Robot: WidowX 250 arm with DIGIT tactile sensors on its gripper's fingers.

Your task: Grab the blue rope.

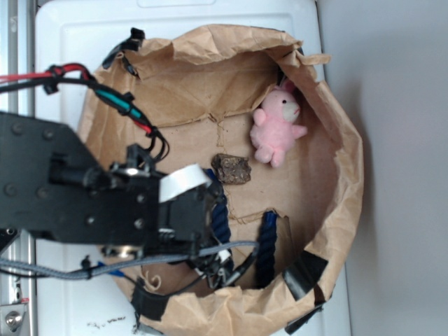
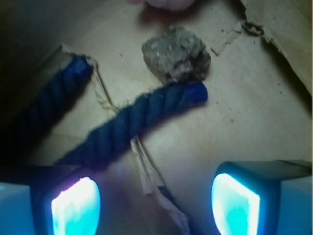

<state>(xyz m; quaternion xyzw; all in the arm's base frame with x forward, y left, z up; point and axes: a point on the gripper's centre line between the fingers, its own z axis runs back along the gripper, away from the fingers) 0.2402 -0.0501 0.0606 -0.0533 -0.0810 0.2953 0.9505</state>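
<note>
Exterior view. One brown paper bag, sides rolled down into a shallow crumpled basin, resting on one white desk. Several strips of black tape on the bag's rim. Contents, counted: one blue rope, one pink plush bunny, one rough brown-grey lump like a stone.
- Blue rope: dark navy, thick, twisted strands. Two stretches show at the near side of the bag floor, one beside the arm, one standing clear to its right; the part joining them is hidden under the arm.
- Bunny: lies against the far right wall, well apart from the rope.
- Lump: mid-floor, between bunny and rope.
- One black robot arm with red, teal and grey cables reaches in from the left; the gripper is low over the rope's left stretch. State of the fingers cannot be told here.

Wrist view. Two fingers, glowing cyan, one at each lower corner, spread wide with nothing between them: released. Two rope ends on the paper floor: one brighter-blue capped end just beside the lump, nearly touching it; the other at upper left. The nearer stretch runs diagonally down toward the left finger. Bunny: only a pink edge at the top.
</note>
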